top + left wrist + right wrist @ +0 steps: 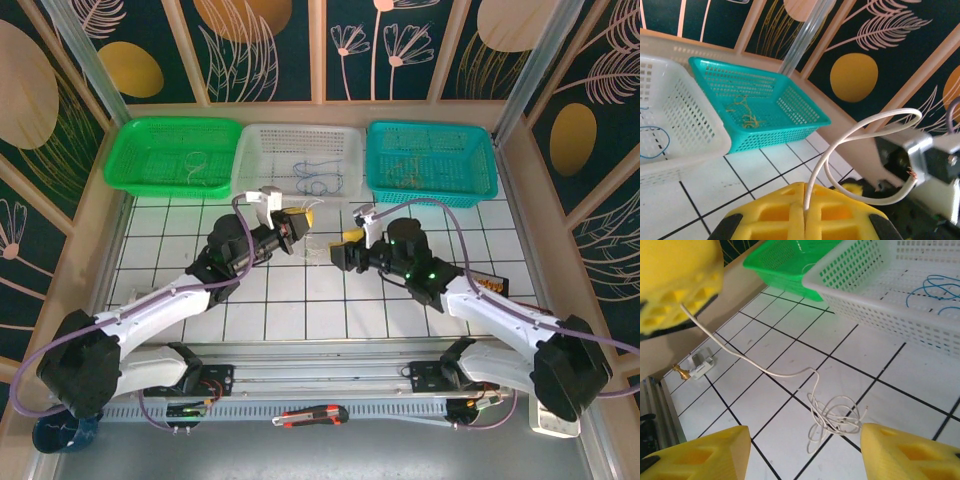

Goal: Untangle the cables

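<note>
- White and thread-thin, the white cable [832,420] you are working on lies as a loose knot of small loops on the worktop [850,360]. From there it climbs in one slack curve to your left tool [675,285].
- Your left tool's yellow moulded fingers [765,217] are pressed together on that cable. In the left wrist view it rises out of the seam between them and bends into a wide, smooth loop in the air.
- Your right tool [805,452] is spread: its two yellow fingers [705,455], ribbed with open cells, stand wide apart and grip nothing. The knot of loops lies on the tiles below the gap.
- From above, your two tools face each other near the middle of the worktop, with the tangle on the tiles between them.
- The worktop is glossy white, ruled into squares by thin black lines.
- Along its far edge stand three perforated plastic baskets, side by side: a green basket [120,160], a white basket [890,295] and a teal basket [770,135].
- Blue cables [935,287] curl in open rings on the floor of the white basket.
- Olive cables [745,114] sit in a small kinked heap in the teal basket.
- Pale cords [200,170], thin and looped, lie in the green basket.
</note>
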Motion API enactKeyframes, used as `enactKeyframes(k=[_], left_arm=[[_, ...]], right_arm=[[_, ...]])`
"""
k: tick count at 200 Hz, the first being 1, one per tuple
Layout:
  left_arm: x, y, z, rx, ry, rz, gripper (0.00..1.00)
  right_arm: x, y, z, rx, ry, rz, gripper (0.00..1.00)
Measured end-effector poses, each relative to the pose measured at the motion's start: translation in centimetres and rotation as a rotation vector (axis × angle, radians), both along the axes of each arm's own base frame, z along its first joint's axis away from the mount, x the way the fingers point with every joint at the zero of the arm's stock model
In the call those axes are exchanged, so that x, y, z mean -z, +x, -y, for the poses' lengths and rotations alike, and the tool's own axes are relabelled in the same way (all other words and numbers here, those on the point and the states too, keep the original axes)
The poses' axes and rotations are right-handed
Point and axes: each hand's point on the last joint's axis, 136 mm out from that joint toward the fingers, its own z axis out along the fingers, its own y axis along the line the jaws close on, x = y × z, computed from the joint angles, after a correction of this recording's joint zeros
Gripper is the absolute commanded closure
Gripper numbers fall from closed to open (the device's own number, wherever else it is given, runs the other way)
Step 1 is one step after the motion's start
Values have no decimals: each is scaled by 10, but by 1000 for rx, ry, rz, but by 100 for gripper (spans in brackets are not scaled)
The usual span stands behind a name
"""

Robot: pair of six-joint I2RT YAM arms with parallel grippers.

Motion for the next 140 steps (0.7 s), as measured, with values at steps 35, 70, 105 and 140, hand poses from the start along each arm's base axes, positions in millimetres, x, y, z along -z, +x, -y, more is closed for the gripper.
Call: enactKeyframes(k=[35, 70, 105, 140], left_arm=[[-9, 0, 2, 6, -39, -24, 100], [-21, 0, 4, 16, -79, -38, 100], [-31, -1, 7, 34, -113, -52, 100], [-38, -2, 9, 52, -149, -80, 100]], right_arm=[[-12, 1, -21, -30, 55, 74, 38], [-3, 12, -37, -29, 61, 99, 38], [8, 28, -57, -20, 57, 121, 42], [22, 50, -65, 43, 51, 145, 79]])
